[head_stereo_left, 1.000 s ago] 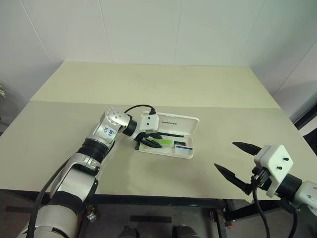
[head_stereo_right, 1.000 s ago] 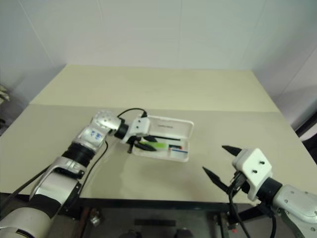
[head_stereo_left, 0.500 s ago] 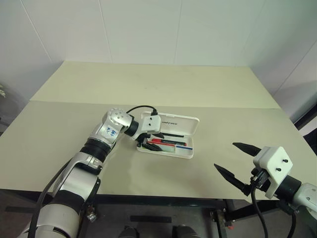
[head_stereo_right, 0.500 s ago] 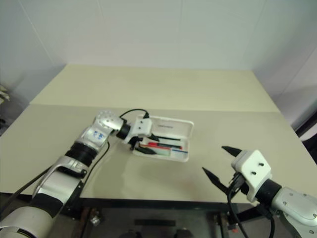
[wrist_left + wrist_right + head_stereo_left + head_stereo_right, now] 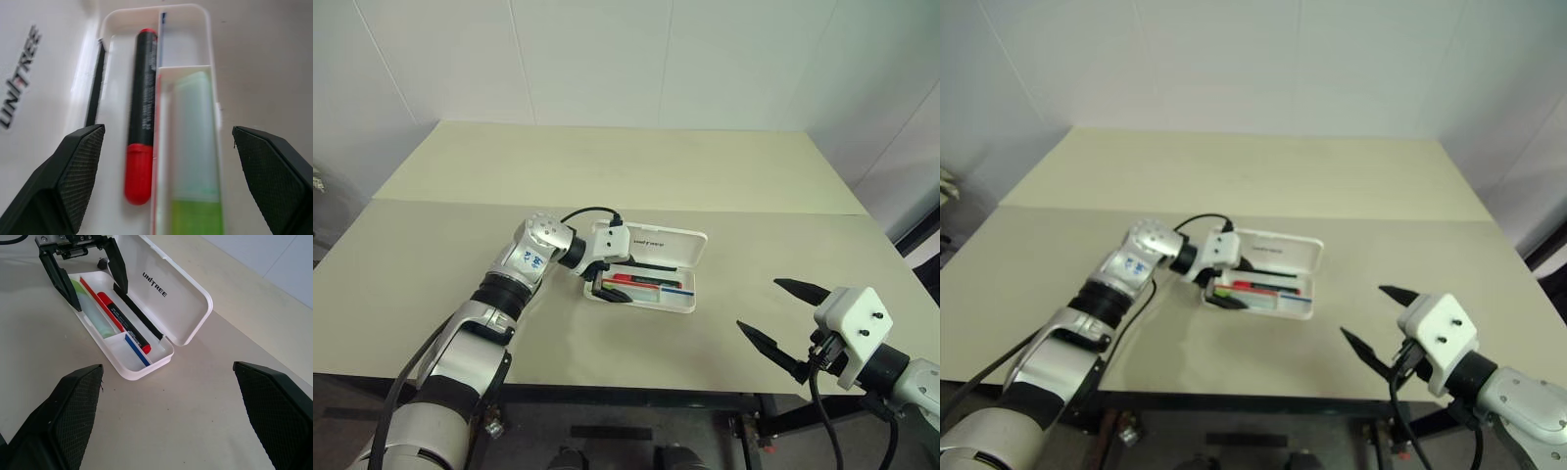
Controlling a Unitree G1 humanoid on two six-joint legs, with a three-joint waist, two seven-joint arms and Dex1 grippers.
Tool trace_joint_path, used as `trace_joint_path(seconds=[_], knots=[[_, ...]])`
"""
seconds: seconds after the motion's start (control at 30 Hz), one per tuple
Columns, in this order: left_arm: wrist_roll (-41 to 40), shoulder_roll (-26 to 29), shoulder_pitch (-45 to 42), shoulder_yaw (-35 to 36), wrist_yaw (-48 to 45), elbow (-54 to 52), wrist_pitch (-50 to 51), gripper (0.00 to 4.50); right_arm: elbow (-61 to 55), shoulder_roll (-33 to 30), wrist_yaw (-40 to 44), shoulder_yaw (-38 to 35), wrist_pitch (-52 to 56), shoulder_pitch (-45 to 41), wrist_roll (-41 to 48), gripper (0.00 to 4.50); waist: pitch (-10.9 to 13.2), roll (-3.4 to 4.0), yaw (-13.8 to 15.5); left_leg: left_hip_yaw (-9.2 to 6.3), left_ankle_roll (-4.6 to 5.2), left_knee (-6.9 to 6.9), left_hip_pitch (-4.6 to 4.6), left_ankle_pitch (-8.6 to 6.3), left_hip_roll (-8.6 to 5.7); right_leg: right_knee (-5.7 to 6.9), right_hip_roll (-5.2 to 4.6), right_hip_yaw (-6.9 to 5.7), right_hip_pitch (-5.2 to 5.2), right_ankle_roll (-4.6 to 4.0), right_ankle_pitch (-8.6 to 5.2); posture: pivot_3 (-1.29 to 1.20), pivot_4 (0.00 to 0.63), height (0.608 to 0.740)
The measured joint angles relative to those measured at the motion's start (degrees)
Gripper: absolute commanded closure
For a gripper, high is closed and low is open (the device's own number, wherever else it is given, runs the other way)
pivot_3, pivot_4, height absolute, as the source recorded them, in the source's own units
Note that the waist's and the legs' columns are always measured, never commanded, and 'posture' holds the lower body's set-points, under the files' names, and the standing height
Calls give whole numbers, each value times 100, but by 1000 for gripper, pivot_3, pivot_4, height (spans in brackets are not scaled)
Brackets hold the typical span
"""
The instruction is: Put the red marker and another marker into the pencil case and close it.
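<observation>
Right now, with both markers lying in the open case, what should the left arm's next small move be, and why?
Probably lift the left gripper clear of the tray. The red marker and the green marker both lie inside the pencil case, the gripper's fingers straddle them open and hold nothing, and the lid stands open, so backing out frees it to be shut.

The two head cameras look forward and down from above the pale beige table (image 5: 636,186), set side by side, so both take in nearly the same stretch, with the flat white hinged pencil case (image 5: 651,266) near centre and the wall at twelve o'clock. The left wrist camera sits very close over the open case, looking along its length. The right wrist camera stands further off at about four o'clock, facing the case; it shares the case's inside with the left wrist view.
</observation>
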Motion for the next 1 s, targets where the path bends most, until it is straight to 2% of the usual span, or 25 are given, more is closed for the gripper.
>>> trace_joint_path(seconds=[0.43,0.63,0.73,0.83,1.0], knots=[[-70,15,-17,95,-83,-57,-118,22,-1,0,0,25,0,55,-6,0,0,0,-4,1,0,-1,0,0,0,1,0,0,0,0,0,0,150,740],[-978,473,297,753,-730,-1192,204,22,-8,-2,17,-48,1,261,7,0,-1,2,-19,2,0,-4,4,0,5,5,1,0,-1,0,0,0,150,740],[-1105,824,488,972,-740,-1403,362,22,-6,-30,110,-134,-5,287,22,0,-1,1,-15,1,1,5,7,1,4,13,1,0,1,0,0,0,150,740],[-1096,999,629,1100,-448,-1488,477,22,67,-126,237,-249,-41,240,28,0,-1,1,-7,0,2,16,8,2,3,13,0,-1,10,1,2,0,150,740],[-1086,980,928,1542,652,-1710,688,22,365,-290,526,-299,-162,75,83,0,0,1,2,-4,2,18,10,2,2,8,-4,-3,19,6,5,0,150,740]])
